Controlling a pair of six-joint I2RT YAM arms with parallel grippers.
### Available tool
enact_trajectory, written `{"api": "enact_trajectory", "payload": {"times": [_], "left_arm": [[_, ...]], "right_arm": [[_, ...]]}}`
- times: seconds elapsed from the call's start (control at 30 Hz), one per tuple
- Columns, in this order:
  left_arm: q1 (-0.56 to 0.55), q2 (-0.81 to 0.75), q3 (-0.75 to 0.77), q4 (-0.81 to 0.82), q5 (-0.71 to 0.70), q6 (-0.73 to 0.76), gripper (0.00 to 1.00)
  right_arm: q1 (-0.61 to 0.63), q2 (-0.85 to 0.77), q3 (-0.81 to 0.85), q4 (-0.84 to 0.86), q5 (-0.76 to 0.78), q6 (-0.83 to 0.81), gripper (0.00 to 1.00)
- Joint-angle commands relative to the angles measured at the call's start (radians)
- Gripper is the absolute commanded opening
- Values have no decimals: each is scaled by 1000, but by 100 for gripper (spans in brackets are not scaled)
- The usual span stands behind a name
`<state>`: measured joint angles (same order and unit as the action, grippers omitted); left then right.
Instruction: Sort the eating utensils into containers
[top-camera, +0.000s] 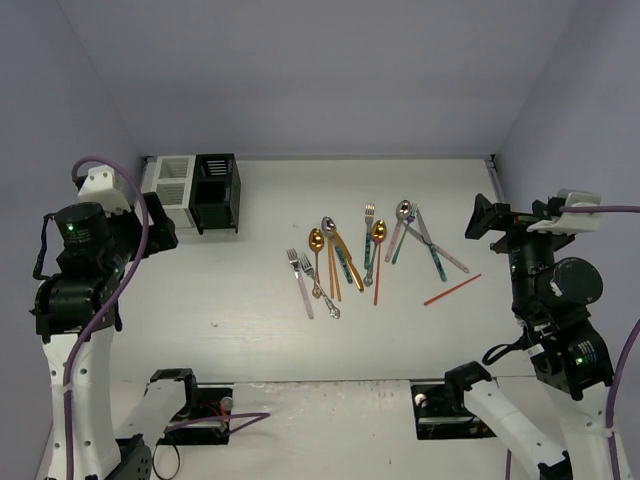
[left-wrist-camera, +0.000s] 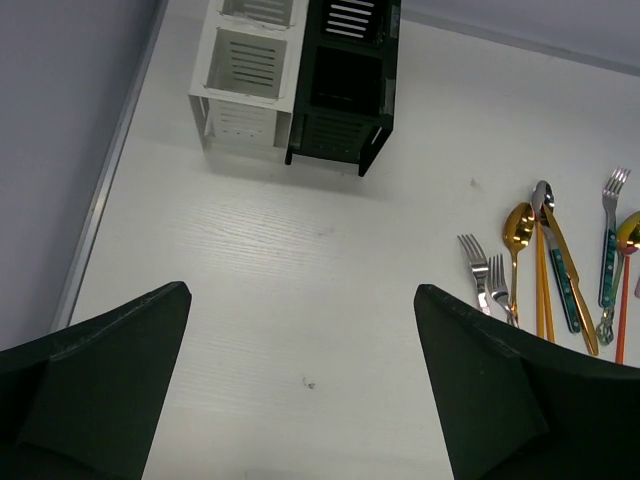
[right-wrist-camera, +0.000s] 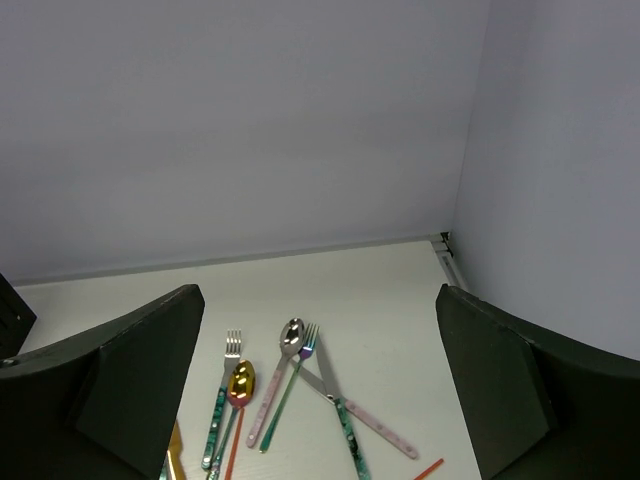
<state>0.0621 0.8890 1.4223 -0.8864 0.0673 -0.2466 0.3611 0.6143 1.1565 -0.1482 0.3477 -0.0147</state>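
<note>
Black caddy stands upright at the far left of the table. White caddy touches its left side, also upright.

Utensils lie loose on the table, well to the right of the black caddy, in a fanned cluster. Two silver forks lie nearest the caddy, with a gold spoon just beyond them. Teal-handled and pink-handled pieces lie further right, several crossing one another. One orange-red chopstick lies apart, farthest from the caddy.

Left gripper hovers near the caddy's front, jaws spread wide with nothing between them. Right gripper hangs past the utensils, far right of the caddy, jaws wide apart and holding nothing.

A purple cable loops over the left arm, left of the caddy.
</note>
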Motion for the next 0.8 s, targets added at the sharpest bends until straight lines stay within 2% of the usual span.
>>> {"api": "enact_trajectory", "payload": {"times": [0.0, 0.23, 0.77], "left_arm": [[-36, 35, 21, 51, 18, -24, 93], [-140, 68, -43, 53, 17, -133, 93], [-627, 355, -183, 140, -250, -518, 93]], "right_arm": [[7, 36, -14, 68, 17, -14, 100], [6, 65, -73, 68, -29, 15, 100], [6, 91, -177, 62, 15, 101, 100]]}}
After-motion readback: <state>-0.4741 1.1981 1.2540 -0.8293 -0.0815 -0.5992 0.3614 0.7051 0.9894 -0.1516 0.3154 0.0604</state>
